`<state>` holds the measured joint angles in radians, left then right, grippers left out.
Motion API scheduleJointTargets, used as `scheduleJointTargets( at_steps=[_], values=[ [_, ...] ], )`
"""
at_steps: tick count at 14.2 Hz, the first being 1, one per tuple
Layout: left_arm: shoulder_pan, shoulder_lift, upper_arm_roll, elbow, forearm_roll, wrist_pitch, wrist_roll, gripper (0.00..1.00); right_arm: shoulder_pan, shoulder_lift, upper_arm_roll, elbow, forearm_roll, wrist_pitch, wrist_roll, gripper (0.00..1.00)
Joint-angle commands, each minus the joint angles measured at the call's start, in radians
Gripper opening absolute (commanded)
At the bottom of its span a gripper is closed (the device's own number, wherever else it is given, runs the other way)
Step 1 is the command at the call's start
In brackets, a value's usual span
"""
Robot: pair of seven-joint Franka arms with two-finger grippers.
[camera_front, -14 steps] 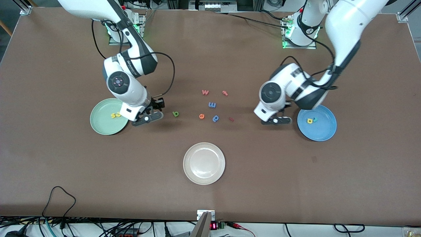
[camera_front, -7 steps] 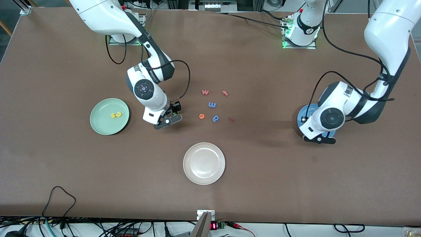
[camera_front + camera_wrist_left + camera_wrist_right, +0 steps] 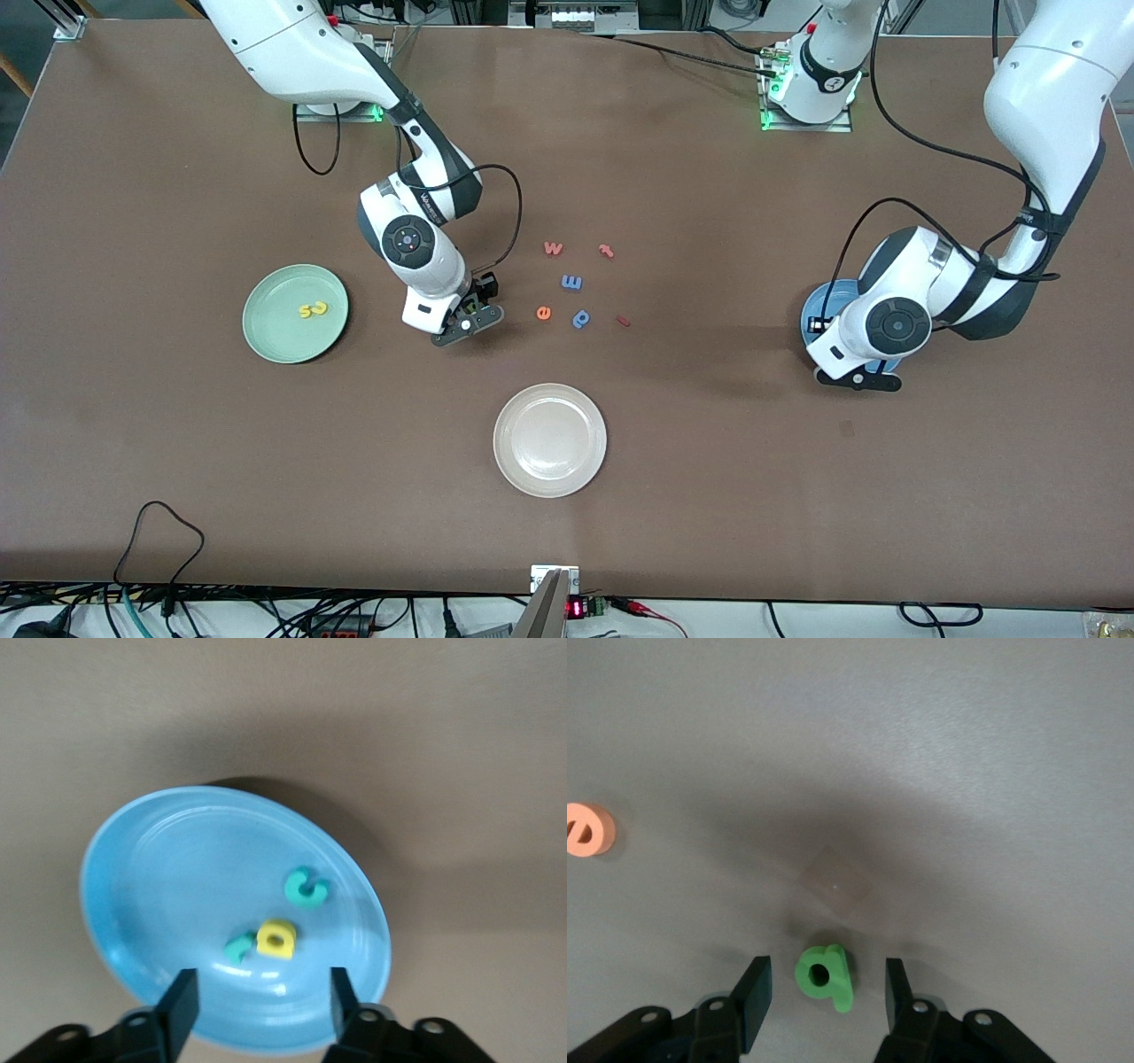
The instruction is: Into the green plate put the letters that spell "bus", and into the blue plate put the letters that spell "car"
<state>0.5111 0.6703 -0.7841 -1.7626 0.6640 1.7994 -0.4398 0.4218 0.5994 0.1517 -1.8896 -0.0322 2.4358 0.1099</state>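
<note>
Both grippers are sitting with fingers apart, holding nothing. Right gripper is hanging low over the green "b", which is lying on the table between its fingers. Left gripper is hovering over the blue plate holding the teal "c", teal "r" and yellow "a". Yellow "u" and "s" are resting in the green plate.

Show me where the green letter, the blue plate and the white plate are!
green "b" (image 3: 825, 978): right wrist view, on its round body.
blue plate (image 3: 159, 877): left wrist view, on its bare floor.
cream-white plate (image 3: 549, 440): front view, on its bare middle.
</note>
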Motion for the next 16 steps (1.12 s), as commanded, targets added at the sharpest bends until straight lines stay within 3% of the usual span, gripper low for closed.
scheduleJointTargets(
  at_steps=[1,4,8,10,12,13,14,16],
  values=[
    [0.000,-0.055,-0.065,0.105,-0.001,-0.189,0.018,1.00,0.031,0.019,-0.027,0.010,-0.047,0.006,0.030,0.60],
    [0.000,-0.055,-0.125,0.272,-0.052,-0.377,0.082,1.00,0.034,0.022,-0.030,-0.003,-0.055,0.005,0.030,0.60],
    [-0.016,-0.057,-0.148,0.486,-0.162,-0.544,0.196,1.00,0.034,0.023,-0.030,-0.006,-0.054,0.005,0.030,0.59],
    [-0.005,-0.057,-0.176,0.560,-0.165,-0.616,0.254,1.00,0.034,0.023,-0.030,-0.006,-0.054,0.005,0.030,0.55],
    [0.012,-0.058,-0.172,0.604,-0.178,-0.656,0.347,1.00,0.034,0.022,-0.030,-0.005,-0.054,0.005,0.030,0.44],
    [0.004,-0.086,-0.150,0.623,-0.182,-0.670,0.395,1.00,0.032,0.022,-0.030,-0.005,-0.052,0.005,0.030,0.40],
    [-0.022,-0.139,-0.083,0.617,-0.207,-0.666,0.433,1.00,0.032,0.023,-0.030,-0.005,-0.052,0.005,0.030,0.35],
    [-0.145,-0.228,0.180,0.608,-0.413,-0.664,0.450,1.00,0.031,0.022,-0.030,-0.005,-0.051,0.005,0.030,0.26]
  ],
)
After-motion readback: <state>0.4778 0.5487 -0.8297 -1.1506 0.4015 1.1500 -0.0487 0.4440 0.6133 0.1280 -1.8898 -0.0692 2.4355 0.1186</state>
